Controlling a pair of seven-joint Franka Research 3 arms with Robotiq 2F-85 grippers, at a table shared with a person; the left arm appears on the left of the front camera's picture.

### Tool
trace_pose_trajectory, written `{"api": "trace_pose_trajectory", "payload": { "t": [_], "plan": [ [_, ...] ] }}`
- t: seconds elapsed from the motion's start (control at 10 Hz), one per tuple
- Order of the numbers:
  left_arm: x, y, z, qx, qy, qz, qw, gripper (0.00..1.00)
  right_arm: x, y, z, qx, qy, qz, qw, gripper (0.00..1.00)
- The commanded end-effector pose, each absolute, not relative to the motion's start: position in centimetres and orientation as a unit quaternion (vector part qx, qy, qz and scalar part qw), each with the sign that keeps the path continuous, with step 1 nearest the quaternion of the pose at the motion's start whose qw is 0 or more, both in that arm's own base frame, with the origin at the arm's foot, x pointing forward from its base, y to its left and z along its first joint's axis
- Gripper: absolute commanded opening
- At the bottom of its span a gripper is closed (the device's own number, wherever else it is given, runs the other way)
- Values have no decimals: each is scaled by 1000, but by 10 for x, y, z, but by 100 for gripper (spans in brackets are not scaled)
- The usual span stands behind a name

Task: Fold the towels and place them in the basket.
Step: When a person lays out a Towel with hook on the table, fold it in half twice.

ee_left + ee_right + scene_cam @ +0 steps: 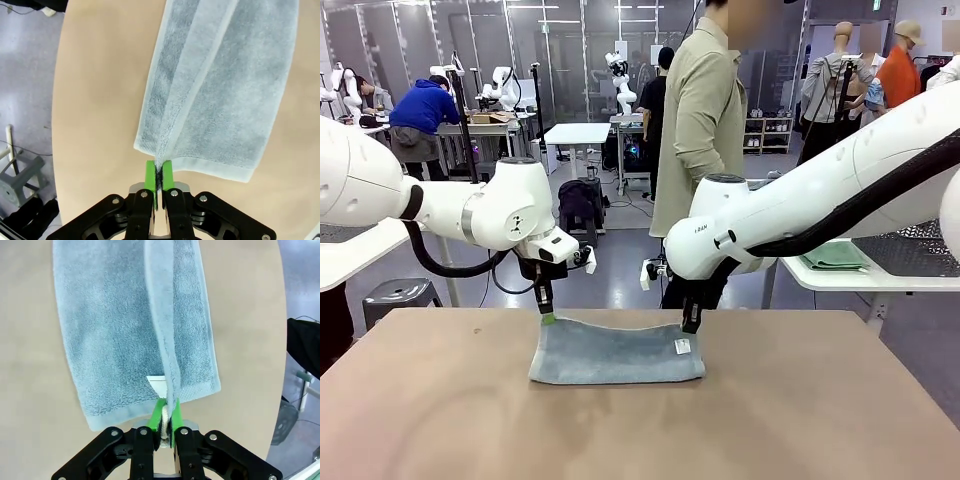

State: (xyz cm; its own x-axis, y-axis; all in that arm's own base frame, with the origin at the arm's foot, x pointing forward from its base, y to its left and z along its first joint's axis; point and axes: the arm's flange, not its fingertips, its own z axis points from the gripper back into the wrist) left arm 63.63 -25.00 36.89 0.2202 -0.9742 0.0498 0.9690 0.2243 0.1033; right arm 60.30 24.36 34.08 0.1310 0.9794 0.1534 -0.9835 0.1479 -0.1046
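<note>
A pale blue-grey towel (615, 355) lies across the far middle of the brown table (440, 420), its far edge lifted at both ends. My left gripper (547, 316) is shut on the towel's far left corner; in the left wrist view the green pads (150, 177) pinch a ridge of the towel (220, 95). At the far right corner my right gripper (689, 327) is shut on the cloth beside a small white label (682, 346). Through the right wrist camera the towel (115, 325) hangs from that gripper (166, 421), with a pale loop between the pads. The basket is on the white side table at the right.
A person (698, 130) in a beige top stands just beyond the table's far edge, between the two arms. A white side table (860, 270) at the right carries a green cloth (835, 256) and a dark mesh container (910, 250). Bare tabletop stretches in front of the towel.
</note>
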Motion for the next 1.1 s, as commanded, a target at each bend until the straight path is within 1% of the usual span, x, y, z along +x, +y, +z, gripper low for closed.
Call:
{"api": "trace_pose_trajectory", "payload": {
  "t": [0.0, 0.1, 0.3, 0.4, 0.5, 0.6, 0.7, 0.8, 0.9, 1.0],
  "plan": [
    [646, -251, 363, 29, -57, -622, 781, 6, 612, 241, 336, 23, -95, 663, 742, 7],
    [647, -251, 360, 31, -58, -622, 780, 6, 613, 241, 333, 19, -97, 665, 740, 7],
    [650, -252, 354, 40, -79, -628, 773, 6, 614, 242, 330, 12, -117, 671, 732, 7],
    [649, -251, 354, 43, -98, -626, 772, 22, 613, 244, 330, 7, -125, 672, 730, 27],
    [648, -250, 357, 51, -124, -625, 769, 26, 611, 245, 331, 0, -136, 676, 725, 27],
    [647, -247, 360, 55, -148, -619, 769, 42, 609, 245, 333, -8, -149, 680, 718, 47],
    [646, -245, 362, 63, -162, -615, 769, 46, 608, 245, 337, -16, -156, 681, 715, 31],
    [646, -242, 365, 68, -165, -610, 772, 62, 607, 244, 340, -23, -162, 680, 714, 67],
    [645, -239, 369, 73, -172, -607, 772, 66, 604, 243, 346, -33, -169, 679, 713, 51],
    [639, -235, 378, 73, -182, -606, 771, 81, 598, 242, 355, -41, -178, 676, 713, 87]
  ]
}}
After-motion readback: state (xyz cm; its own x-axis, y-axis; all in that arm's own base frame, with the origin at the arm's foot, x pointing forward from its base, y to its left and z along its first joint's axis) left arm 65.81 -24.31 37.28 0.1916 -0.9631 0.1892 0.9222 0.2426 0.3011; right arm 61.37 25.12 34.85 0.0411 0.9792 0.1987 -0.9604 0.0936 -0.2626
